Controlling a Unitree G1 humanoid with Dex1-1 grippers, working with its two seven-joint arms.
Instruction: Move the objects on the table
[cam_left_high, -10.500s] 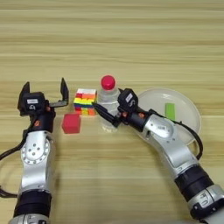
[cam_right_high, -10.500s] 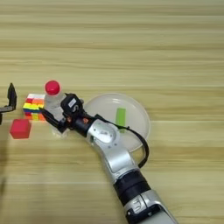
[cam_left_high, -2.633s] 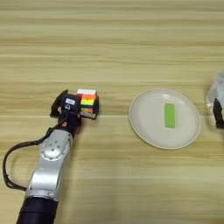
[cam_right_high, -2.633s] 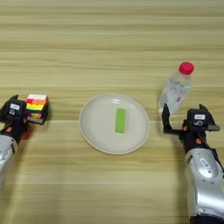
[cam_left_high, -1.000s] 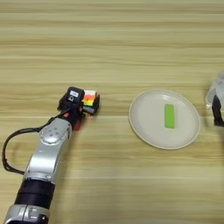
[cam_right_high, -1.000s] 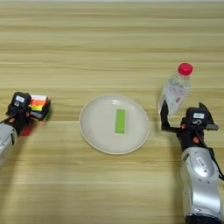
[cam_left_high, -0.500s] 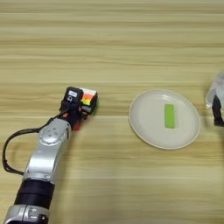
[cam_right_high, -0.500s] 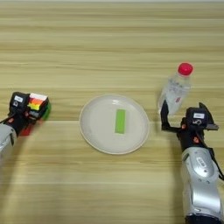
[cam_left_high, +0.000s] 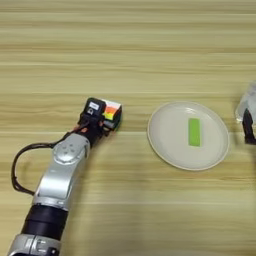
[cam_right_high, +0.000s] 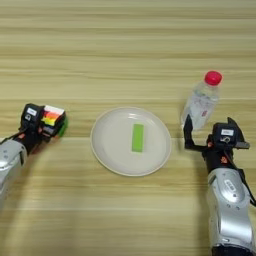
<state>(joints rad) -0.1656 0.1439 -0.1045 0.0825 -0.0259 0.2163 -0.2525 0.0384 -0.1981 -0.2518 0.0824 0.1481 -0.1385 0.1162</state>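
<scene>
On the wooden counter (cam_right_high: 128, 45), the left gripper (cam_left_high: 100, 125) holds the multicoloured puzzle cube (cam_left_high: 111, 115), its black fingers clamped on the cube's near side; the cube is being moved in its grip, still left of the round white plate (cam_right_high: 107, 150). A flat green strip (cam_right_high: 137, 137) lies lengthwise in the middle of the plate. To the right of the plate stands a small clear plastic bottle (cam_right_high: 201, 104) with a red cap (cam_right_high: 213, 77), upright. The right gripper (cam_right_high: 209, 134) is just in front of the bottle, its fingers spread apart, one black finger (cam_right_high: 187, 131) reaching up beside the bottle's lower left side; I cannot tell whether it touches. The small red cube is not visible in either view.
</scene>
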